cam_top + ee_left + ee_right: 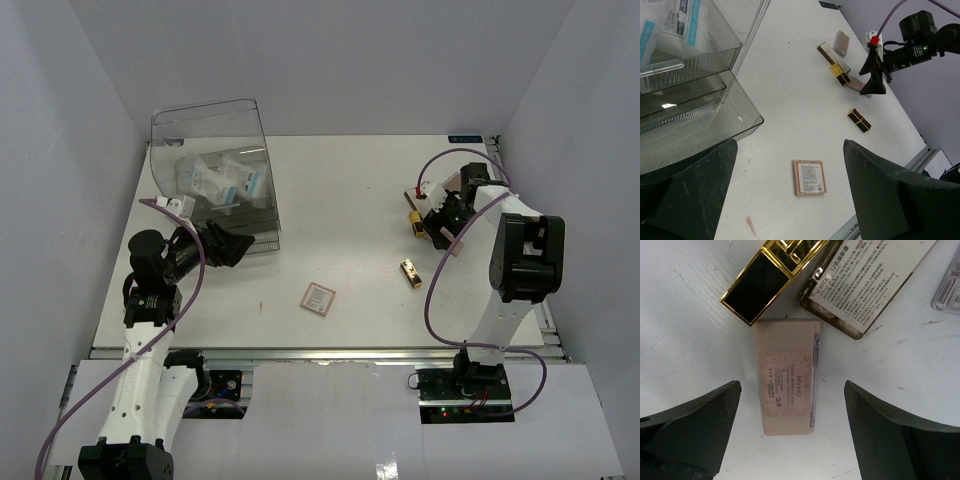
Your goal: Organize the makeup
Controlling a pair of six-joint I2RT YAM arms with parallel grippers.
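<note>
Clear packets with white-and-blue labels (222,182) lie inside the clear box (168,130); they also show in the left wrist view (684,16). A pink square palette (318,298) lies on the table in front of my open, empty left gripper (238,246), ahead of its fingers in the left wrist view (809,177). A gold tube (411,273) lies alone. My right gripper (441,224) is open just above a tan rectangular palette (786,385), its fingers on either side. A second gold-and-black tube (765,280) and a long labelled palette (865,285) lie beside it.
The clear box stands at the back left, its open front facing my left gripper (790,200). A small clear-lidded item (950,285) lies by the long palette. The table's right edge and rail (545,310) run close behind the right arm.
</note>
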